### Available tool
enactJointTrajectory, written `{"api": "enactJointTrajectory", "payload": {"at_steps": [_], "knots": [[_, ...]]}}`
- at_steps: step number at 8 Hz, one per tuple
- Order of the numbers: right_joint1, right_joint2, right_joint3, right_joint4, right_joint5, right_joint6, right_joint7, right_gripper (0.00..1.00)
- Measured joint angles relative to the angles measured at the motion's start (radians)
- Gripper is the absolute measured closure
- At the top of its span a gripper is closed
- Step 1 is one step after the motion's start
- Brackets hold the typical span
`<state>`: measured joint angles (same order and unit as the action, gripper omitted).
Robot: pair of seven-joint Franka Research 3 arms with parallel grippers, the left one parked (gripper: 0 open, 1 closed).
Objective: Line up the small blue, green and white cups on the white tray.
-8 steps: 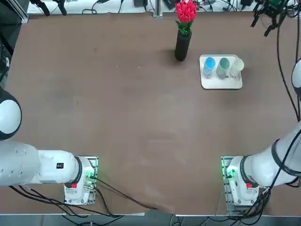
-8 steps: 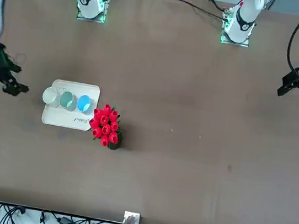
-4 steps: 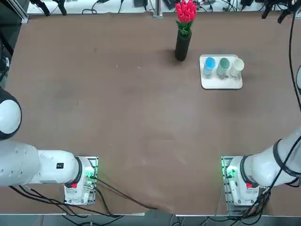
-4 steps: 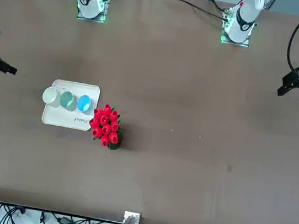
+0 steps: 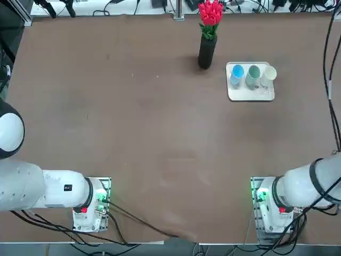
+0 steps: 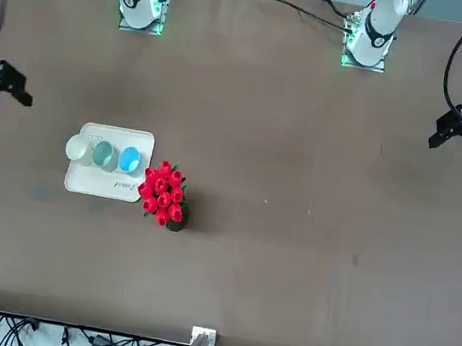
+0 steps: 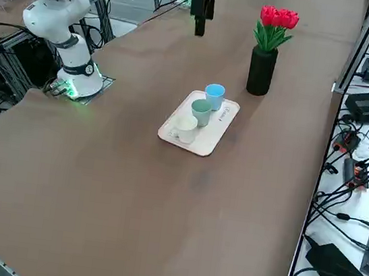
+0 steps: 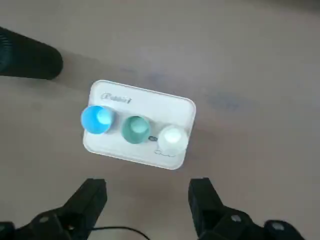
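Evidently the lining-up is done: below the empty right claw [image 8: 147,200], fingers apart, the blue cup [image 8: 97,119], green cup [image 8: 136,129] and white cup [image 8: 172,137] stand in a row on the white tray [image 8: 145,102]. Next, only retreat, I judge.

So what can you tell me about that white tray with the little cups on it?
The white tray is flat, roughly square, with rounded corners, a low rim and small grey marks. It looks like plastic and lies flat on the brown table, right of the dark vase. Three cups stand on it in a row: blue, green, white.
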<state>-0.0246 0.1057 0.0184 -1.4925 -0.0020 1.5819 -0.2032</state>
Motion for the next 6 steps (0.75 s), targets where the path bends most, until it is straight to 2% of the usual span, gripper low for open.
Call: {"api": "enactJointTrajectory", "payload": {"at_steps": [1,3,6], "knots": [[-0.002,-0.052,0.024,-0.078,-0.002,0.042,0.032,0.0],[0.007,-0.118,0.032,-0.186,-0.004,0.077,0.058,0.0],[0.017,-0.129,0.019,-0.208,-0.006,0.078,0.06,0.0]]}}
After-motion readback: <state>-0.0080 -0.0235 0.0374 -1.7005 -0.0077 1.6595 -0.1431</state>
